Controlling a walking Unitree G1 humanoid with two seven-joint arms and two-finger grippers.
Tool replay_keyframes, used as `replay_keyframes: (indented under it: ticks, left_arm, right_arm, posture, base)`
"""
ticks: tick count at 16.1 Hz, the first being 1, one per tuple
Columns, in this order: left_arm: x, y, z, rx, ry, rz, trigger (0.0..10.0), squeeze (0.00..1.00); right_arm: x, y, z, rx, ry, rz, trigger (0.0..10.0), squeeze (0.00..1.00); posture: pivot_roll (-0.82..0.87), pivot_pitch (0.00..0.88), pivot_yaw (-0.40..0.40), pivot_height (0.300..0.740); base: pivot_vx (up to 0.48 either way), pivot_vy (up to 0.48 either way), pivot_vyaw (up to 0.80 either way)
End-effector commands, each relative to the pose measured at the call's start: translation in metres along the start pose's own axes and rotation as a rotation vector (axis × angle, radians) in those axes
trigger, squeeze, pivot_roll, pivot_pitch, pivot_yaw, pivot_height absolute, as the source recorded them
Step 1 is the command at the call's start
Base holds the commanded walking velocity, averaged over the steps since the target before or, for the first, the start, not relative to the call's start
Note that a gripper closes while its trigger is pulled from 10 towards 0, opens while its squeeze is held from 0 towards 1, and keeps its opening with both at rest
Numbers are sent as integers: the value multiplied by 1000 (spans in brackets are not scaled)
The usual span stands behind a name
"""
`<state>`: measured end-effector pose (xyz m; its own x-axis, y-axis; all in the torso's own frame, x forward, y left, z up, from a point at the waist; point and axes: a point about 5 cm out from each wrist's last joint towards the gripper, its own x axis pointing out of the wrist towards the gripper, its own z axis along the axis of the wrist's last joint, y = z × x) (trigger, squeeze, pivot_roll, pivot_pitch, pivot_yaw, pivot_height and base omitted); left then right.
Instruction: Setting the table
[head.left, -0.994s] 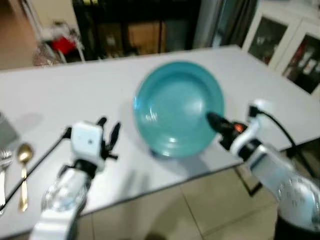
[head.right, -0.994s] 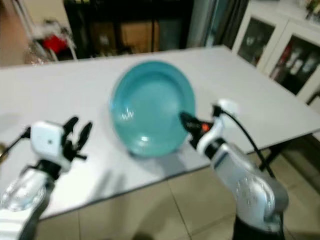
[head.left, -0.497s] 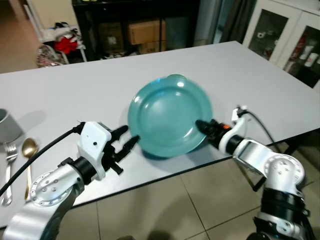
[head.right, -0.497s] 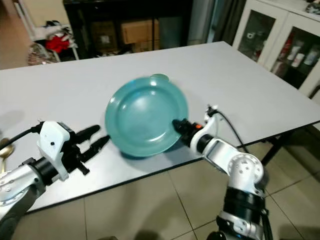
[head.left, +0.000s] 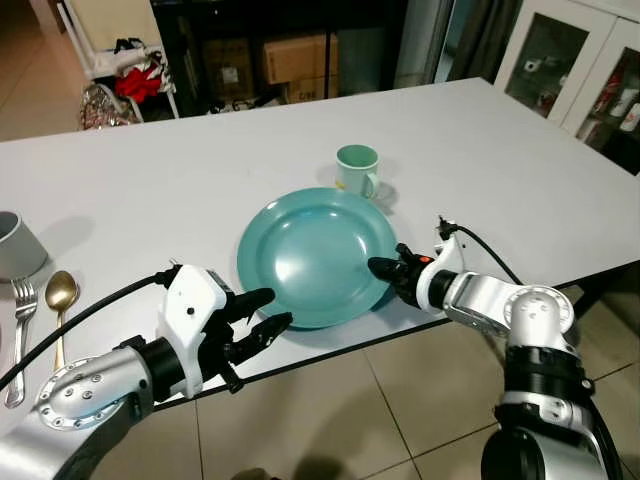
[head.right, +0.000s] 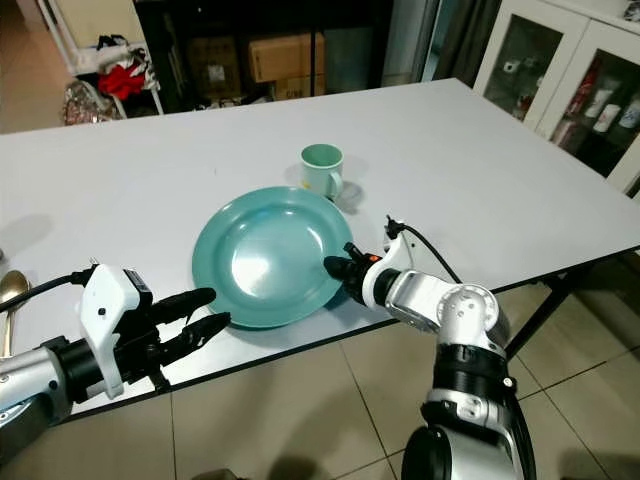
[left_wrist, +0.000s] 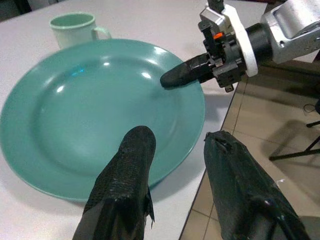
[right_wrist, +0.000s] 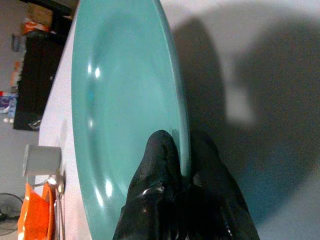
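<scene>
While the right gripper (head.left: 385, 268) pinches the teal plate's (head.left: 318, 255) rim and the left gripper (head.left: 262, 312) waits spread apart, careless release could knock the green mug (head.left: 357, 170).

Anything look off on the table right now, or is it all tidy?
Nothing spilled or broken. The teal plate is held just above the table, very near the front edge, its rim pinched by the right end effector. The mint mug stands upright just behind it. The left end effector hovers open beside the plate's near rim.
</scene>
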<state>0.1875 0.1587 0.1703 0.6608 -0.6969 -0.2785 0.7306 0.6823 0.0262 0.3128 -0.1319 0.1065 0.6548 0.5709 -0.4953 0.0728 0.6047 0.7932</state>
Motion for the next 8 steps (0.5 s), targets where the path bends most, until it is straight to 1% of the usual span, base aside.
replay_keyframes:
  ticks: [1,3,4,5,6,8]
  left_arm:
    - [-3,-2,2,9,9,-5,10000,0]
    - [-3,-2,1,12,19,-12,10000,0]
    - [-2,-2,1,14,19,-11,10000,0]
    - [-2,-1,3,12,12,-4,10000,0]
    - [-2,-1,3,11,12,-4,10000,0]
    - [-1,-3,1,9,16,-5,10000,0]
  right_arm:
    - [2,2,3,8,-5,3,10000,0]
    - [7,-1,0,18,31,-15,10000,0]
    - [8,-3,1,24,21,-31,10000,0]
    - [8,-6,9,39,-46,-59,10000,922]
    - [8,-6,11,42,-63,-64,10000,988]
    - [2,-11,14,26,-81,-83,10000,1000]
  posture:
    - [51,0,21,740]
    - [53,0,24,740]
    - [53,0,25,740]
    - [52,0,30,740]
    - [52,0,31,740]
    - [48,0,37,740]
  base:
    - [0,0,0]
    - [0,0,0]
    - [0,0,0]
    - [0,0,0]
    - [0,0,0]
    - [0,0,0]
